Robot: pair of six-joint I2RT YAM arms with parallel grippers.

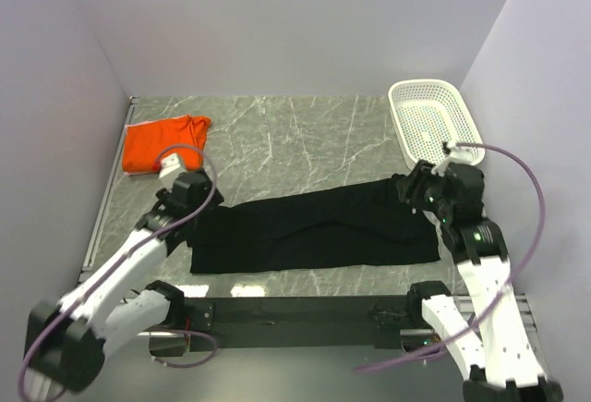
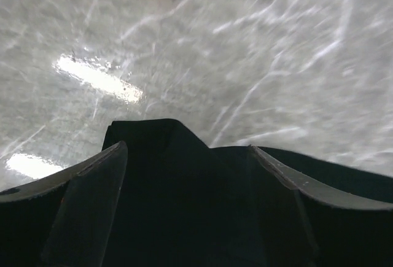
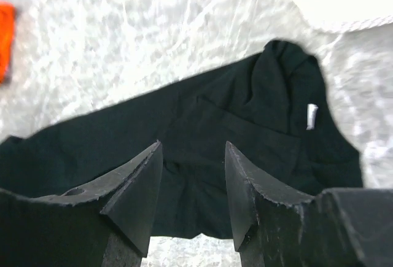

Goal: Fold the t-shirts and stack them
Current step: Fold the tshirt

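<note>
White basket (image 1: pixel 423 84) sits back right, and both arms hover well above the black shirt (image 1: pixel 314 231) (one per end), left claw (image 2: pixel 187 150) and right claw (image 3: pixel 193 147) spread apart.

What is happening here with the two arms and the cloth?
Two robot arms are folding a black shirt, which lies as a long band. The left gripper is over its left end and the right gripper over its right end, both open and holding nothing. An orange shirt lies at the far left.
</note>
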